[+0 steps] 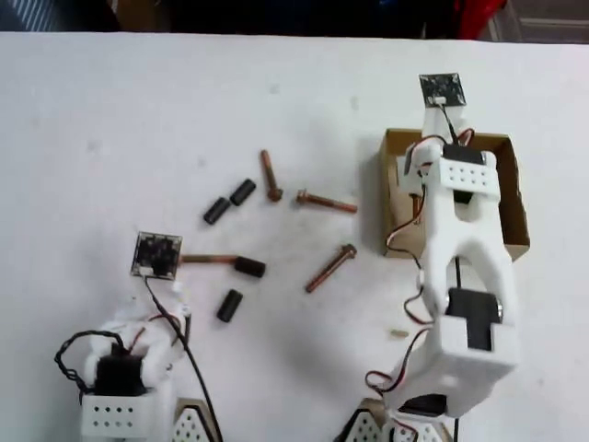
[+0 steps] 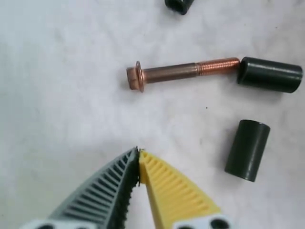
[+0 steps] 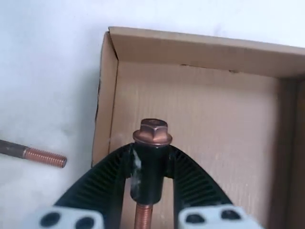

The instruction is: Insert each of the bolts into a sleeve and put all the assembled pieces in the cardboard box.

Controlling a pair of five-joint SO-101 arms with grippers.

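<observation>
My right gripper (image 3: pixel 148 152) is shut on an assembled piece, a black sleeve (image 3: pixel 147 171) with a copper bolt head (image 3: pixel 152 132) sticking out, held above the floor of the cardboard box (image 3: pixel 200 114). In the high view the right arm hangs over the box (image 1: pixel 517 216). My left gripper (image 2: pixel 138 153) is shut with nothing in it, a little short of a copper bolt (image 2: pixel 181 74) whose threaded tip meets a black sleeve (image 2: pixel 269 75). Another sleeve (image 2: pixel 248 150) lies beside it. Three loose bolts (image 1: pixel 270 175) (image 1: pixel 327 202) (image 1: pixel 329 268) lie mid-table.
Two more black sleeves (image 1: pixel 242 191) (image 1: pixel 216 211) lie left of the loose bolts, and one (image 1: pixel 230 305) near the left arm. A bolt's threaded end (image 3: pixel 40 156) lies just outside the box wall. The white table (image 1: pixel 110 120) stretches far and left.
</observation>
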